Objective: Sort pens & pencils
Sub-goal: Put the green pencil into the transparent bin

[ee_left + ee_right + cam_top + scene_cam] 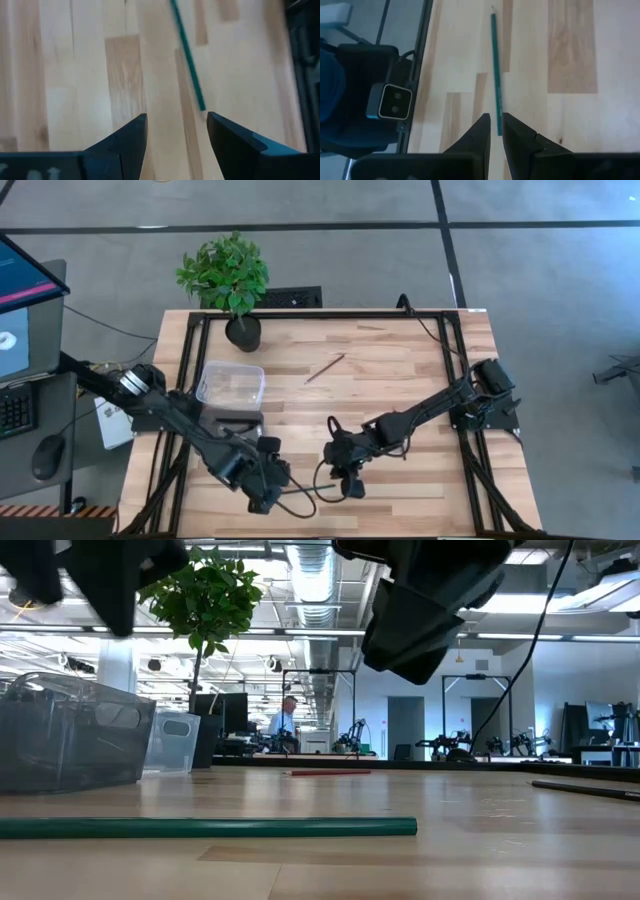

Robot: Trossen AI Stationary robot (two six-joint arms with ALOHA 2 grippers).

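A green pencil (200,828) lies flat on the wood near the table's front edge. My left gripper (176,117) hangs open above it, and one end of the pencil (202,106) shows just ahead of the gap between the fingers. My right gripper (496,117) also hangs above the table, shut to a narrow slit with nothing in it. The pencil (495,75) runs away from its fingertips. A reddish pencil (325,368) lies mid-table. A dark one (590,790) lies off to the right.
A clear plastic bin (230,385) stands at the left, with a smaller container (172,740) behind it. A potted plant (228,275) stands at the far left corner. Black frame rails (455,380) run along the table's sides. Bare wood lies between the two arms.
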